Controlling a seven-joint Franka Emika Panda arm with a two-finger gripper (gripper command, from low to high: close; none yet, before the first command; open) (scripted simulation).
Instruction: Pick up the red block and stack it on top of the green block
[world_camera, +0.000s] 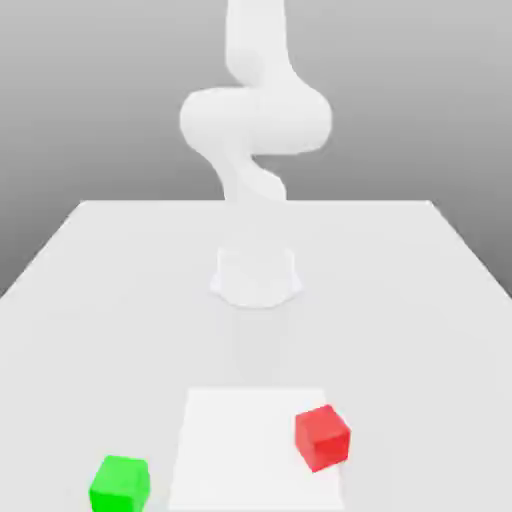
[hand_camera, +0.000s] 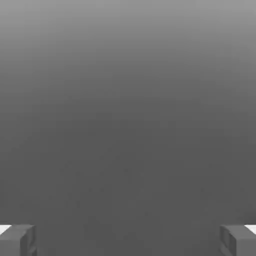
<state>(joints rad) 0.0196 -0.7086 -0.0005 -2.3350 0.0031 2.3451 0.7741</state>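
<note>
The exterior view faces the arm (world_camera: 256, 120) from beyond the surface's (world_camera: 400, 330) near edge, looking down; the hand view faces grey background.

White table (world_camera: 255, 345), green block (world_camera: 120, 484), red block (world_camera: 322, 438)

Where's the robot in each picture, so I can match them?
Exterior view: its white arm stands in the middle, rising from the table.
Hand view: its claw is open, fingers wide apart near the picture's edges.
Shared landmark: probably the gray background.
</note>
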